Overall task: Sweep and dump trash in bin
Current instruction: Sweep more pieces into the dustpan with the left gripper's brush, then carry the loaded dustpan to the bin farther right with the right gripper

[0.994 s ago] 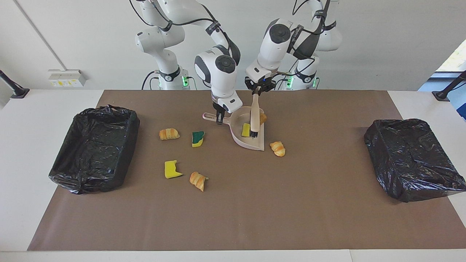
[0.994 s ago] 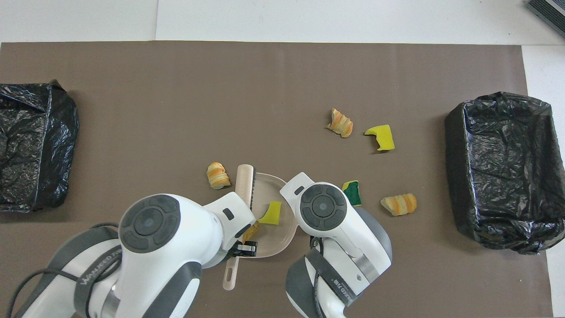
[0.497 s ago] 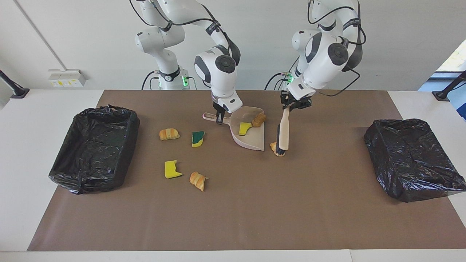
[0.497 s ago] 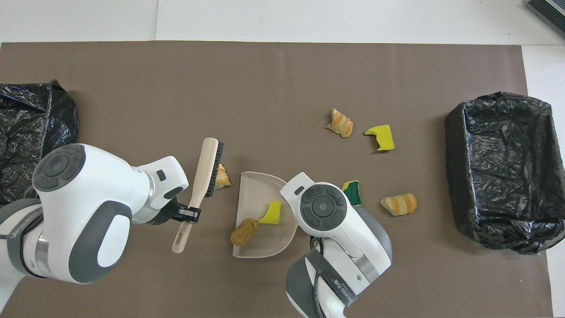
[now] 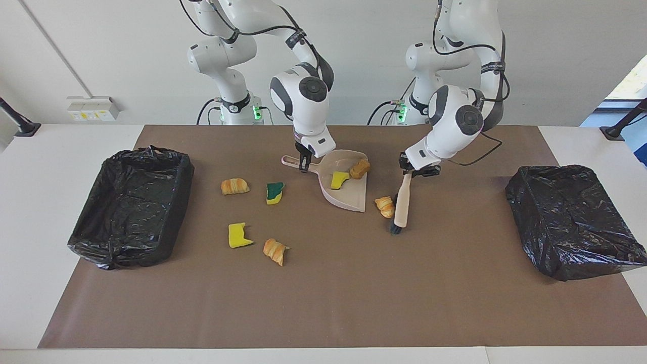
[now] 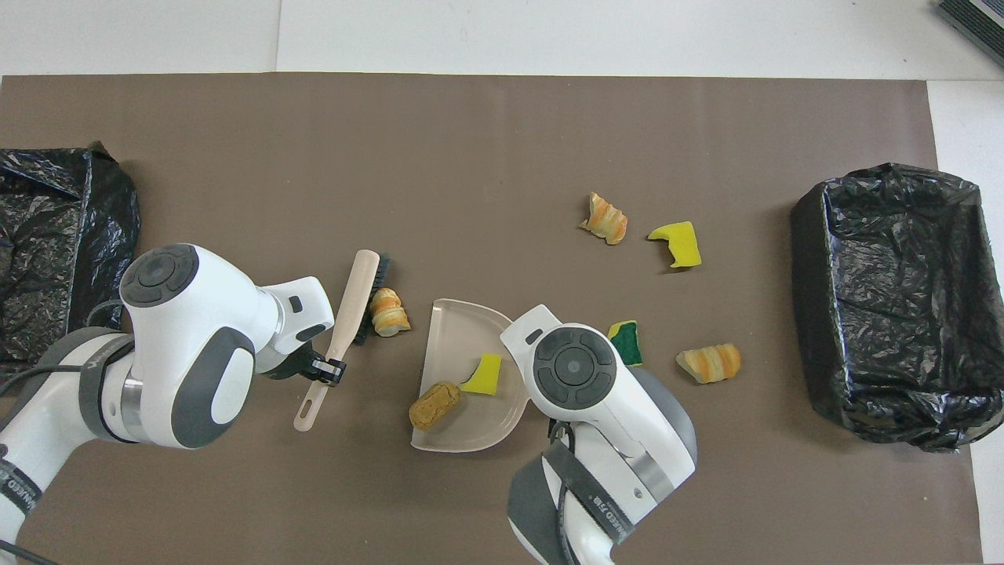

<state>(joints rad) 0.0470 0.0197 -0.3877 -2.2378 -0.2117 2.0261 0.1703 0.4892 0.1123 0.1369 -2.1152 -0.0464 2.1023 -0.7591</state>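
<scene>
From the facing view, my left hand [image 5: 418,171] is clenched on the handle of the brush [image 5: 402,205], which slants down so its bristles meet the surface just beside a bread scrap [image 5: 385,206]. That scrap lies between my bristles and the open edge of the dustpan [image 5: 349,198], whose handle my right hand [image 5: 304,164] grips. Two pieces of trash, a sponge bit [image 5: 338,179] and a brown bread piece [image 5: 359,168], already sit in the pan. If I drag too fast, I judge the light scrap could roll past the pan's lip or bounce off its corner. If my right hand tips the pan, the loaded pieces could slide out.

From the overhead view, the brush [image 6: 347,317] below my left hand [image 6: 328,371] lies alongside the bread scrap [image 6: 388,311], bristles touching it. The dustpan [image 6: 459,431] is close by, my right hand hidden under its own arm. Four more scraps wait toward the right arm's end: a sponge bit [image 6: 626,342], bread [image 6: 708,362], bread [image 6: 605,219] and sponge [image 6: 677,243]. A glancing stroke might spin the scrap around the brush tip instead of into the pan.
</scene>
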